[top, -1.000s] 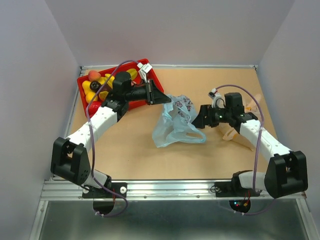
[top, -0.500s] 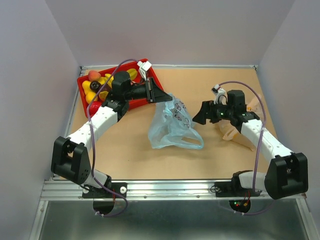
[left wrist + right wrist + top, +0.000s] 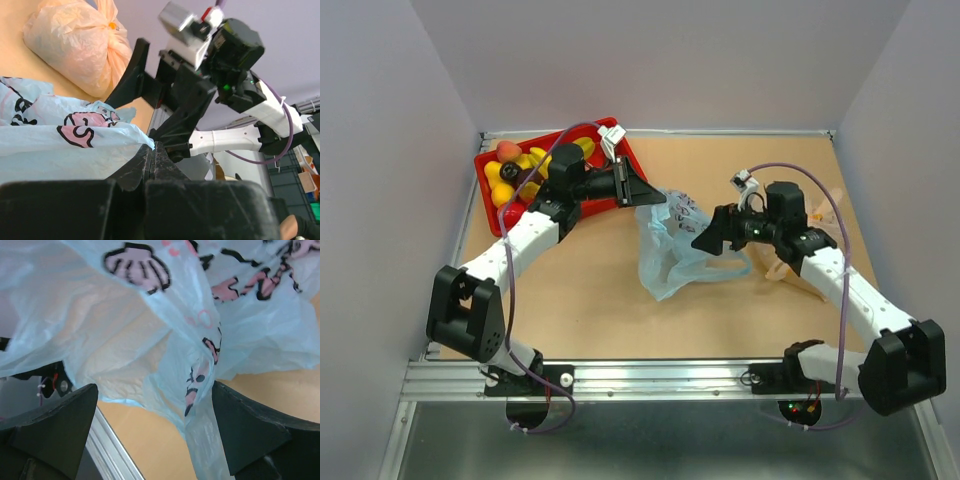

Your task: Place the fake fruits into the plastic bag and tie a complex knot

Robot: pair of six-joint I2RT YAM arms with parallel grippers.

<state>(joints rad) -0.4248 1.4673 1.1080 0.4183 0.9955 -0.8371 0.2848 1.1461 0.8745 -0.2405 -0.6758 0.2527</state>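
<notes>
By the look of things the task was at an early stage. The fake fruits (image 3: 515,172) lay heaped in the red tray (image 3: 480,163), behind the left jaws and well apart from the right ones. None could be seen inside the plastic bag (image 3: 678,255).

The left jaws were closed tight on an edge of the bag's film, holding that side up off the tabletop (image 3: 570,290). The rest of the bag sagged away from them toward the right jaws. Those stood wide apart and gripped nothing, with the blue film hanging loosely in the gap between them.

A pale orange bag (image 3: 70,45) sat beyond the right jaws, already tied.

What remained was opening the bag's mouth, moving every fruit across and tying the handles. No knot showed in the blue bag.
</notes>
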